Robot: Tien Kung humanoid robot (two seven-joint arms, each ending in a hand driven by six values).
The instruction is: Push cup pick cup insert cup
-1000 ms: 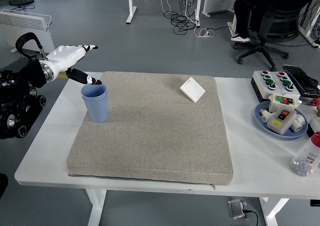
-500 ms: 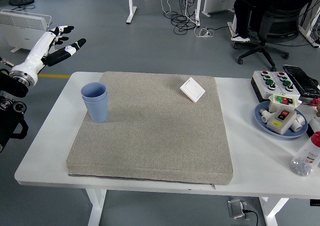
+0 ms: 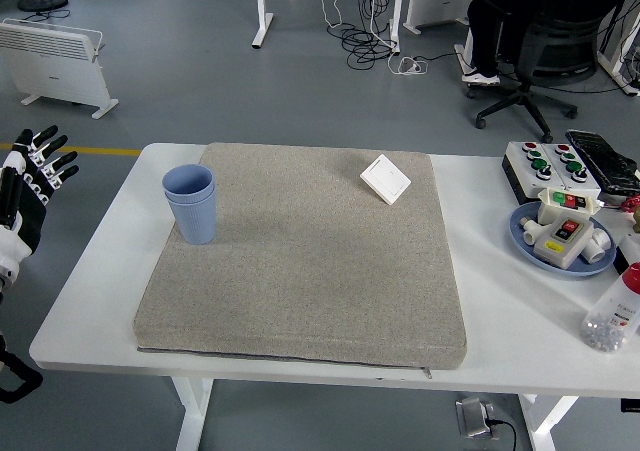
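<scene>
Two blue cups (image 3: 191,203) stand nested, one inside the other, upright on the far left part of the grey mat (image 3: 300,261). My left hand (image 3: 30,176) is at the picture's left edge, off the table and well left of the cups, its fingers spread and holding nothing. The right arm does not show.
A white square switch plate (image 3: 385,178) lies at the mat's far right. Right of the mat are a button box (image 3: 549,164), a blue dish (image 3: 528,243) with parts on it, and a bottle (image 3: 613,316) with a red cap. A person sits on a chair far behind.
My left hand has let go of the cups, lifted away to the left and dropped down to the picture's left edge. The nested cups have stayed in place.
</scene>
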